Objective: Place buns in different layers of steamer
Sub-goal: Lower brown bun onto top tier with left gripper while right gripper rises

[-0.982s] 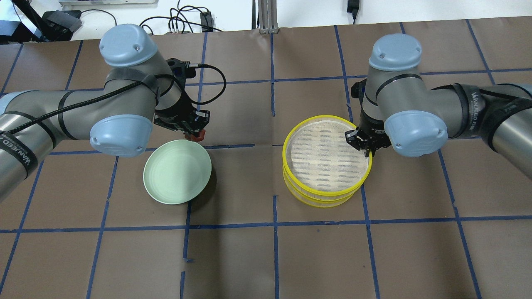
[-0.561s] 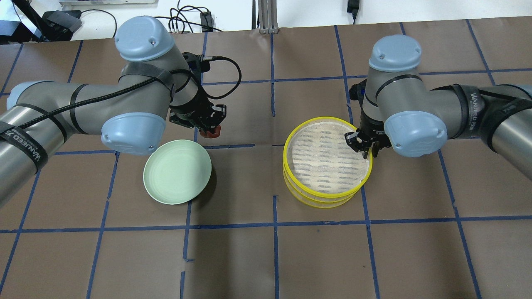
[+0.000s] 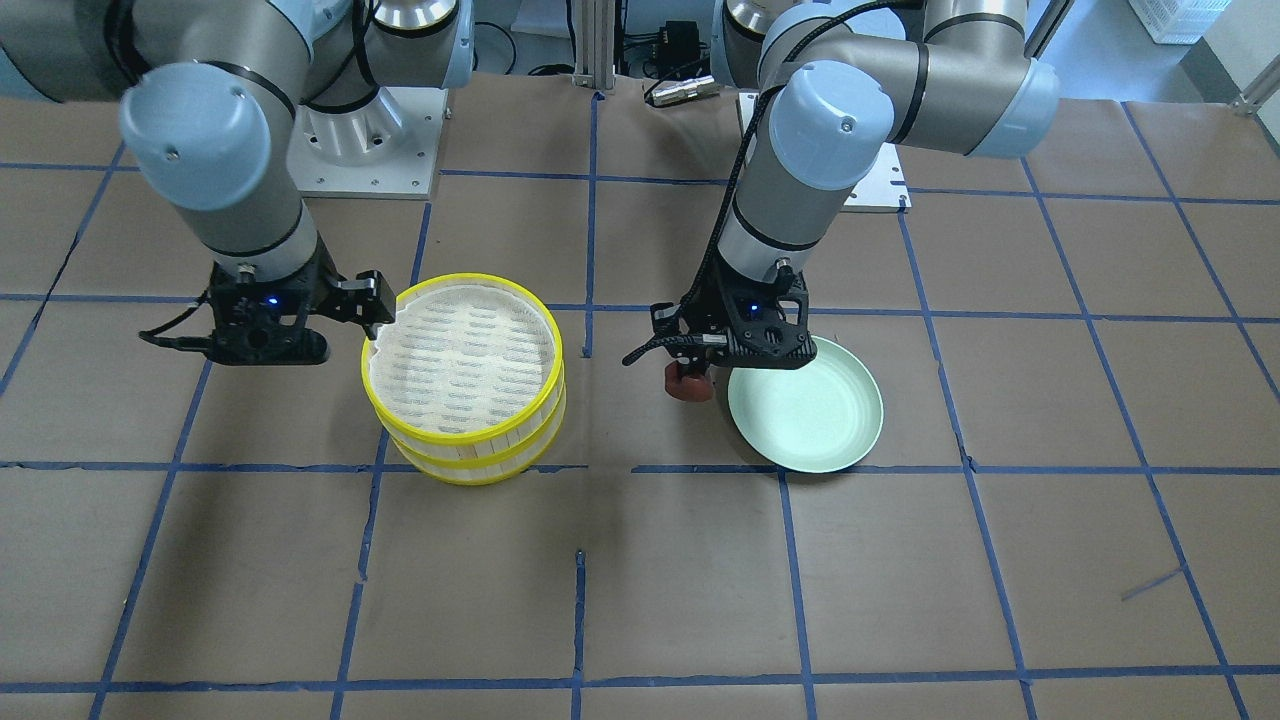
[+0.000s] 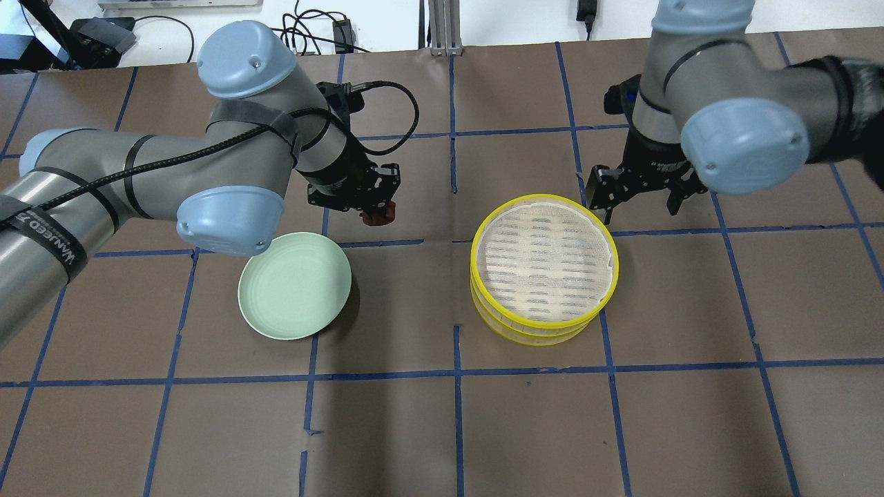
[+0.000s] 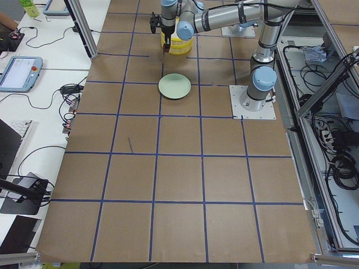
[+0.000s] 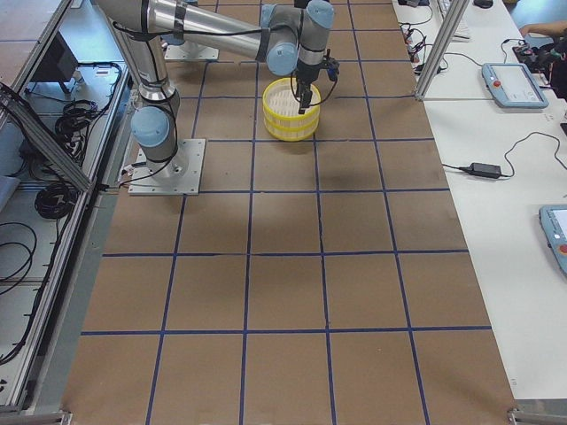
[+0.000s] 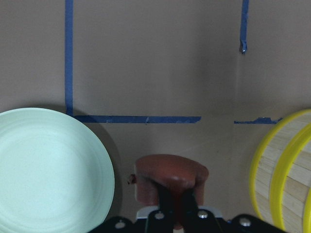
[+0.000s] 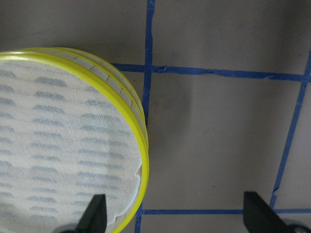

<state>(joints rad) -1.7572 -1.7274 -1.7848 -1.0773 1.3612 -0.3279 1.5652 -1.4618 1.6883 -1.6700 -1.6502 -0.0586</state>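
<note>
Where the left gripper (image 4: pixel 376 207) hangs above the table, its jaws are pinched on the brown bun (image 7: pixel 171 175), which bulges out on either side of the dark fingers. The wrist view shows the bun over bare paper, between the plate (image 4: pixel 295 285) and the steamer (image 4: pixel 543 322) and apart from both. It is nearer the plate, just off that rim on the side toward the steamer.

The right gripper (image 8: pixel 176 216) has its jaws spread wide and grips nothing. In its wrist view one fingertip (image 8: pixel 95 214) overlaps the edge of the steamer's liner and the other is over paper. From overhead the gripper sits just beyond the steamer's far right rim; whether it touches the rim I cannot tell.

The steamer stands on the table (image 4: pixel 414 428) with its two layers stacked, the upper one set slightly askew on the lower. The plate lies well to the steamer's left, flat on brown paper marked off by blue tape.
</note>
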